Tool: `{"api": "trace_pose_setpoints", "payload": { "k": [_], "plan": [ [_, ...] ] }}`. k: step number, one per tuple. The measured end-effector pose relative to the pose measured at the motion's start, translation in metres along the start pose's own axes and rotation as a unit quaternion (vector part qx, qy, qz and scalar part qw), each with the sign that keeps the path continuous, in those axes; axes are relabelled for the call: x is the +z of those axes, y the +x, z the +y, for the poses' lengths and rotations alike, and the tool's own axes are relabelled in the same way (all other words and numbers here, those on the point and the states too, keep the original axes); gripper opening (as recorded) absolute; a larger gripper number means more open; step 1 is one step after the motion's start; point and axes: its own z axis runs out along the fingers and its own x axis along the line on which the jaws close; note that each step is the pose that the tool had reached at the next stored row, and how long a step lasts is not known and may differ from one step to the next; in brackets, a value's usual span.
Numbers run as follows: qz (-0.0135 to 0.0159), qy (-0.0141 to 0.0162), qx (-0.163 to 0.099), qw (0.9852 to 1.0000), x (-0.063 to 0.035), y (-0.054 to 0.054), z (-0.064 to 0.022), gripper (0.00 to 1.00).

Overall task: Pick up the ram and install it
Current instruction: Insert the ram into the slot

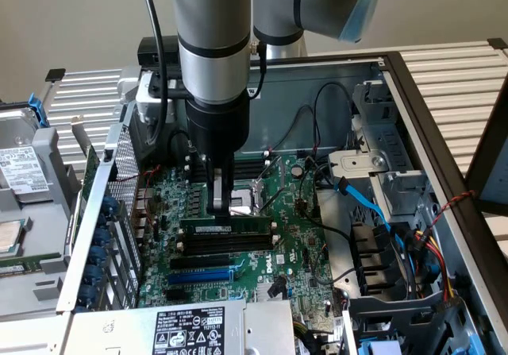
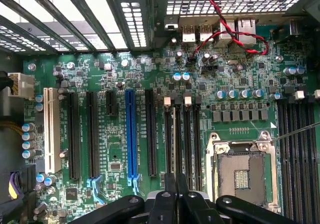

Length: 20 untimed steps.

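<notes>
The ram (image 1: 238,228), a long green stick with a white label, stands on edge along one of the black memory slots (image 1: 226,248) in the middle of the motherboard. My gripper (image 1: 222,210) comes straight down onto its upper edge, left of its middle, shut on it. In the wrist view the dark fingers (image 2: 167,204) sit pressed together. The ram's thin top edge (image 2: 175,139) runs out from between them, in line with the memory slots (image 2: 192,139). How deep the ram sits in its slot is hidden.
The open CPU socket (image 2: 242,171) lies just beside the slots. A blue expansion slot (image 1: 198,276) runs alongside them. Blue cables (image 1: 373,208) and drive cages crowd the exterior view's right. A labelled power supply (image 1: 190,331) sits in front. Red-black wire (image 2: 235,36) loops near the ports.
</notes>
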Motion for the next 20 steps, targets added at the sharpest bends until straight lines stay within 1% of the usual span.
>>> {"api": "trace_pose_setpoints", "payload": {
  "k": [7,10,20],
  "plan": [
    [0.0003,-0.0001,-0.006,1.0000,0.0020,0.0003,-0.0002,0.12],
    [0.0003,-0.0001,-0.008,1.0000,0.0053,0.0004,-0.0003,0.12],
    [0.0008,-0.0003,-0.012,0.9999,0.0069,0.0004,-0.0004,0.12]
  ]
}}
